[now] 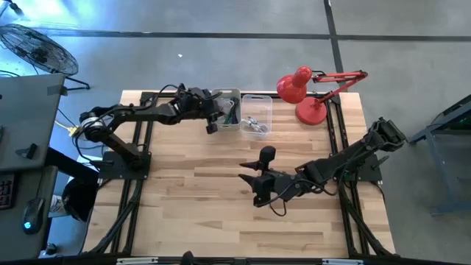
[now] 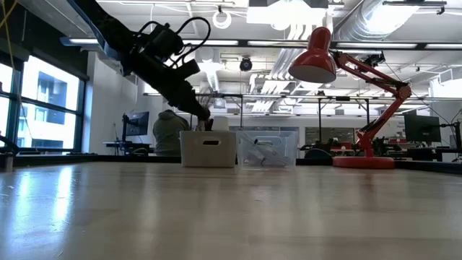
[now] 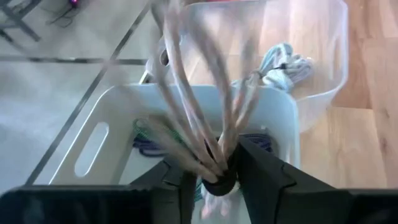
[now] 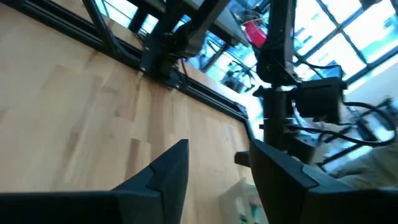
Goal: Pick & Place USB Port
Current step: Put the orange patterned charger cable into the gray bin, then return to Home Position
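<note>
A bundle of beige USB cable loops sits between the fingers of my left gripper, which is opening. That gripper hangs over the white bin at the table's far edge, and the low view shows it just above the bin's rim. Green and purple cords lie inside the white bin. Over the middle of the table my right gripper is open, with nothing between its fingers. My left gripper is letting go of the cable bundle at its dark tie band between the two fingers. The fingers slant downward over the white bin. The loops fan out ahead of the fingers, blurred, above the bin's inside; I cannot tell whether they touch its contents.
A clear bin with a pale coiled cable stands right of the white bin. A red desk lamp is at the far right corner. Bare wooden tabletop lies toward the near edge. In the low view a person shows behind the table.
</note>
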